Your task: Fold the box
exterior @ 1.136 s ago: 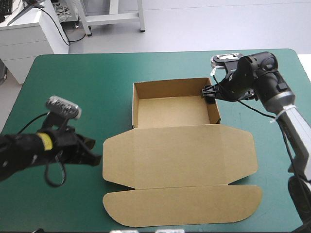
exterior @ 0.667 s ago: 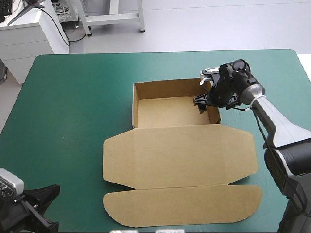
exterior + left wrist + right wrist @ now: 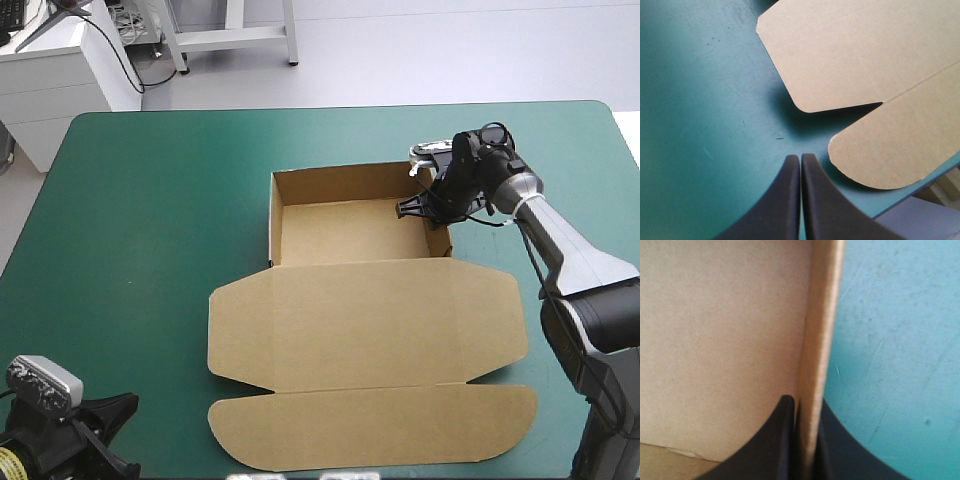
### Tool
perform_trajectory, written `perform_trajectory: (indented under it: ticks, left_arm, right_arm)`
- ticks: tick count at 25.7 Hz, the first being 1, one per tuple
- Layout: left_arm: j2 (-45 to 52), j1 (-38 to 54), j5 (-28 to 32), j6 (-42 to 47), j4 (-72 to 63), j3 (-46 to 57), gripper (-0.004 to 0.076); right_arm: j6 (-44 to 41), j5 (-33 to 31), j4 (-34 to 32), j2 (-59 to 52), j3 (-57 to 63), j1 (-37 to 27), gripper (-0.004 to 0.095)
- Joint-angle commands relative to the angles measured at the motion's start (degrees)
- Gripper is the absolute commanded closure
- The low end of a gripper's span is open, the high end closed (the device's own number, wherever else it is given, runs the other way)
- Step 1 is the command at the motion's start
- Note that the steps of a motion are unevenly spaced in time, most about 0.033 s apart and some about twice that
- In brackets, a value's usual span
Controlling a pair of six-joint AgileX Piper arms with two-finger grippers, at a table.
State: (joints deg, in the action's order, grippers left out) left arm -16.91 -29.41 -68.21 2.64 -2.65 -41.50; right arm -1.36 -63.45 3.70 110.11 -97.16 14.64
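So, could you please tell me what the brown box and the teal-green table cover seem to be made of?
The brown box: likely thin cardboard, matte, with crease lines and a plain cut edge on the wall held by the right gripper. The teal-green table cover: probably a smooth matte mat, marked by fine pale scratches.

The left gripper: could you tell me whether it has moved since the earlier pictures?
Yes. The left gripper has drawn back from the box toward the table's near left corner.

Left claw (image 3: 800,158): fingers pressed together, over the teal-green table (image 3: 705,110).
Box (image 3: 875,50): two rounded brown flaps just ahead, apparently lying flat.
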Motion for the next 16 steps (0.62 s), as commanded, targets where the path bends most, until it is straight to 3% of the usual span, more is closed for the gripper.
perform_trajectory:
  ticks: [1,6,10,16]
  left_arm:
    - [-1.0,-0.2,3.9,-0.3,-0.3,-1.3,0.0732]
    - [-1.0,-0.2,3.5,-0.3,-0.5,-1.3,0.0732]
    - [-1.0,-0.2,3.2,-0.3,-0.5,-1.3,0.0732]
    - [-1.0,-0.2,5.2,-0.3,-0.5,-1.3,0.0732]
  right_arm:
    - [1.0,-2.7,0.6,-3.0,-3.1,-1.4,0.0927]
    - [2.1,-6.6,1.3,-3.1,-11.0,-5.3,0.0927]
    - [3.3,-8.2,1.0,-3.1,-22.2,-15.6,0.0927]
    - [5.0,-6.6,1.0,-3.1,-25.4,-26.9,0.0927]
